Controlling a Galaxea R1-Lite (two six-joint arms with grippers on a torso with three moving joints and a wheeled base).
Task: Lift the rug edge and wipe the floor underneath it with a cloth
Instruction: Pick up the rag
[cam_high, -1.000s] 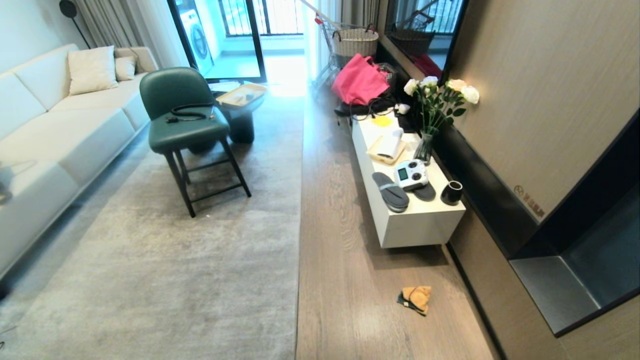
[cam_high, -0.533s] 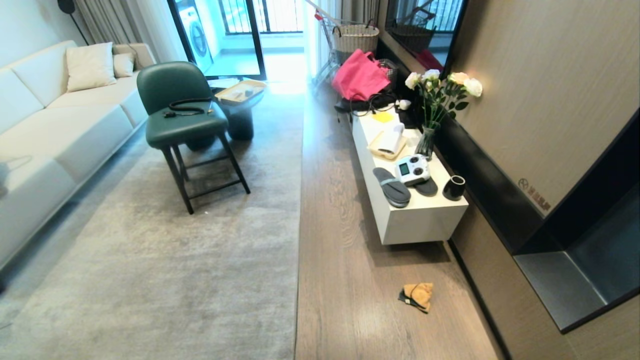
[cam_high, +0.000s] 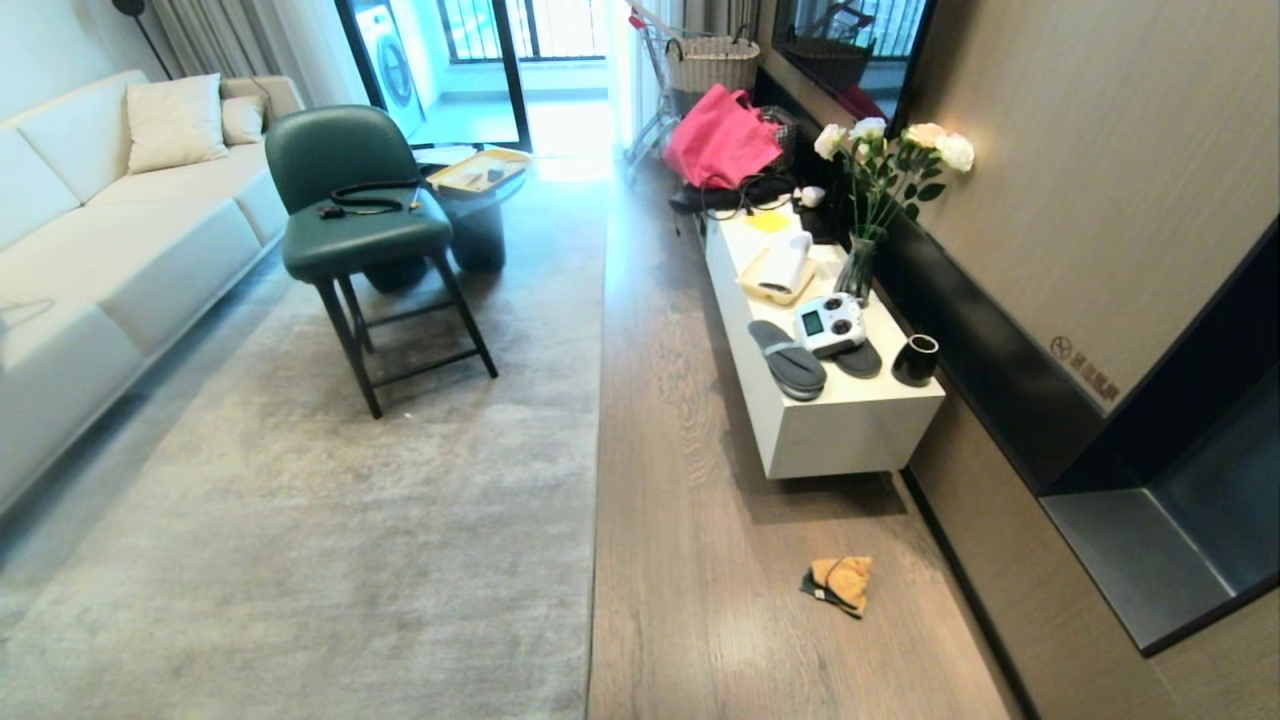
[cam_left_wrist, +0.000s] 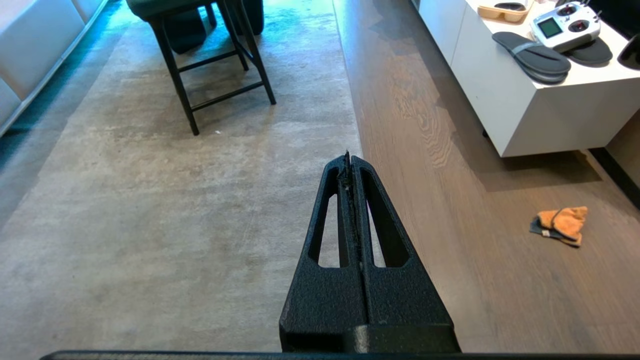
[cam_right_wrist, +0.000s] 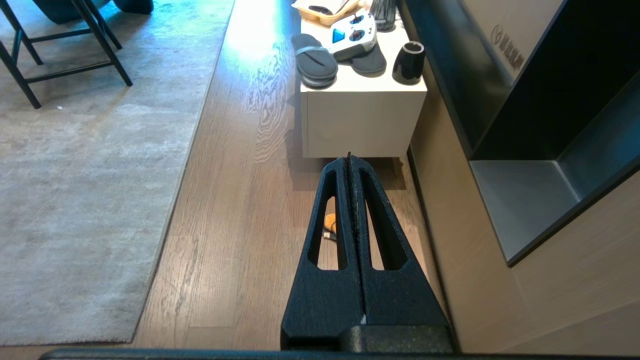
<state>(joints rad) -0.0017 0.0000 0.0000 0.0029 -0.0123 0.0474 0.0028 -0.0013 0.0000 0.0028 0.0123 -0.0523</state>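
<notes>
A home living room. A cream sofa (cam_high: 120, 230) faces a low white cabinet (cam_high: 830, 410) with a flower vase (cam_high: 858, 270). A grey rug (cam_high: 350, 540) covers the wood floor (cam_high: 690, 560).

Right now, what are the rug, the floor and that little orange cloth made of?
The rug looks like soft, short-pile grey fabric with a brushed sheen. The floor seems to be wood or wood-look planks, showing dark grain swirls. The cloth looks like fluffy orange fabric with a dark part.

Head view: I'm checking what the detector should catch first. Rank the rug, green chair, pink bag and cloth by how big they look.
1. rug
2. green chair
3. pink bag, though it stands farther off, so its true size is unsure
4. cloth
</notes>
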